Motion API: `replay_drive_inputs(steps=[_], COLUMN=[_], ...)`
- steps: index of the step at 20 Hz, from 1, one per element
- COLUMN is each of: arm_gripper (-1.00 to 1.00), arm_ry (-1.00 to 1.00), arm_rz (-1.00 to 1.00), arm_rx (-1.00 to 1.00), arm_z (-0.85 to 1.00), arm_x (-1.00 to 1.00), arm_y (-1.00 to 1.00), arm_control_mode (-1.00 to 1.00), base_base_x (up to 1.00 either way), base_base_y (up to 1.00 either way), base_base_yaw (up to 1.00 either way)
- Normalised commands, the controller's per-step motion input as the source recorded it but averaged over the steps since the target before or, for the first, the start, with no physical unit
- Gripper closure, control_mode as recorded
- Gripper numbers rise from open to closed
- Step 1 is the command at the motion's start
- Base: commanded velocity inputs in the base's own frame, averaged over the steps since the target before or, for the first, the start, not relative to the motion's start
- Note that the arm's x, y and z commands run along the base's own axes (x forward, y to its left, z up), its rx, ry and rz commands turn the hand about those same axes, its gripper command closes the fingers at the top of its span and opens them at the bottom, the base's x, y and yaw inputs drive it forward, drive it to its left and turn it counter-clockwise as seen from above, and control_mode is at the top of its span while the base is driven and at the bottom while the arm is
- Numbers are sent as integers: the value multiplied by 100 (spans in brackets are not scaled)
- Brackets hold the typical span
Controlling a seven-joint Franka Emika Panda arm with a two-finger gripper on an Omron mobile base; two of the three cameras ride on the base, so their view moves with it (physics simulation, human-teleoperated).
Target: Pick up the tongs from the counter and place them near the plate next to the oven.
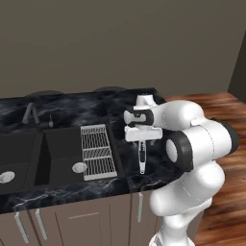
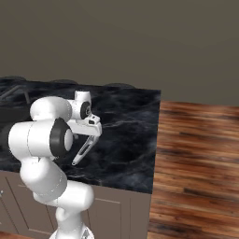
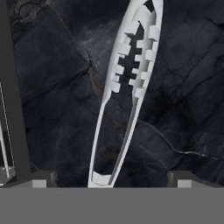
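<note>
Right now tongs lie flat btwn open end effector tips

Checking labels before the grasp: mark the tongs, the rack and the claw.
tongs (image 3: 131,74), hand view, toothed end
rack (image 1: 98,151), left base view, middle of the grid
claw (image 3: 109,180), hand view, midway between its open tips

The arm folds forward, end effector pointing down, fingers spread wide.
</note>
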Motion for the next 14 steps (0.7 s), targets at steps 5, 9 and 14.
replay_drive_inputs(steps=[5,9,14], arm_gripper=[-100,-100,-100], arm_ry=[0,1,3], arm_rz=[0,0,0], arm_rx=[0,0,0], arm_z=[-17,-20,-22], arm_x=[0,0,4], arm_y=[-13,0,0], arm_control_mode=[-100,-100,-100], base_base_x=[0,0,0], base_base_y=[0,0,0], base_base_yaw=[0,0,0])
